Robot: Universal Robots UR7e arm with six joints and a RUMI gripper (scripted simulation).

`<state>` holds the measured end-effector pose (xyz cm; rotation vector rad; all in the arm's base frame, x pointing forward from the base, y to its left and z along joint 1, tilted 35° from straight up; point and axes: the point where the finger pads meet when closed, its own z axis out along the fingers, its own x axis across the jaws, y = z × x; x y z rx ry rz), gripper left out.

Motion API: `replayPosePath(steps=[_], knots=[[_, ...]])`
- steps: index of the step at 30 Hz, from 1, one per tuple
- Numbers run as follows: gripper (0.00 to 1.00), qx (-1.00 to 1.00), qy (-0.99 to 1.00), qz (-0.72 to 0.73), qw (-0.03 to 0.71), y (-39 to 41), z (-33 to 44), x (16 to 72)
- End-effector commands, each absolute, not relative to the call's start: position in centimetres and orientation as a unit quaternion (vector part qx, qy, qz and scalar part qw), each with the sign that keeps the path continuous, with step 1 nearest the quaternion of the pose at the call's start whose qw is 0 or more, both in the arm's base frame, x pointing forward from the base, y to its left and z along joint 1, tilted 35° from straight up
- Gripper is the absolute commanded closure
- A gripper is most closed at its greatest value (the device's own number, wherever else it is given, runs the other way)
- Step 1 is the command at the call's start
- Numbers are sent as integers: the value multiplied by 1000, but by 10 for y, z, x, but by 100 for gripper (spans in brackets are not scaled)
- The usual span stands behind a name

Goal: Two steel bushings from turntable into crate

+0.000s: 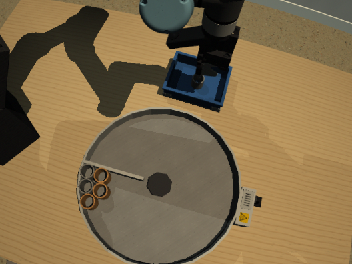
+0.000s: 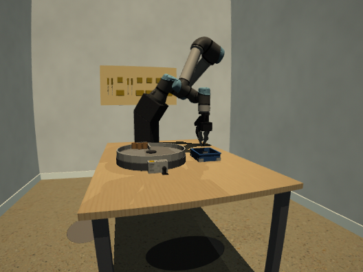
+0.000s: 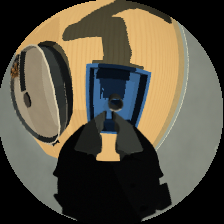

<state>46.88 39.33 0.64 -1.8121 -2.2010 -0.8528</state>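
Note:
The blue crate (image 1: 190, 95) (image 2: 206, 156) (image 3: 89, 92) stands behind the turntable (image 1: 147, 230) (image 2: 151, 162) (image 3: 41, 75) in the top view. A steel bushing (image 1: 197, 86) (image 3: 115, 109) stands upright inside the crate. My gripper (image 1: 200, 73) (image 2: 203, 143) (image 3: 109, 111) points down above it, nearly closed, with nothing between the fingertips. On the turntable's left side, two grey steel bushings, one by the bar (image 1: 87, 165) and one below it (image 1: 80, 186), stand against the rim. Three copper-coloured bushings (image 1: 109, 175) (image 1: 109, 192) (image 1: 89, 207) stand beside them. Parts of the crate's inside are hidden by my fingers and shadow.
A pale straight bar (image 1: 117, 171) runs from the turntable's rim towards its dark hub (image 1: 159, 184). A control box (image 1: 243, 209) (image 2: 155, 167) is on the turntable's outer side. The crate's raised walls surround the bushing below my fingers. The arm's black pedestal (image 1: 17, 133) (image 2: 146, 120) is at the left.

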Motion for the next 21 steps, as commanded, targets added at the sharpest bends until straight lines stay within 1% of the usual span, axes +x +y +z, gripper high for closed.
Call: replayPosePath(steps=[1,21], knots=[[94,-607,-737,-286,83,380,27,463],[94,-607,-737,-286,83,372,40,460]])
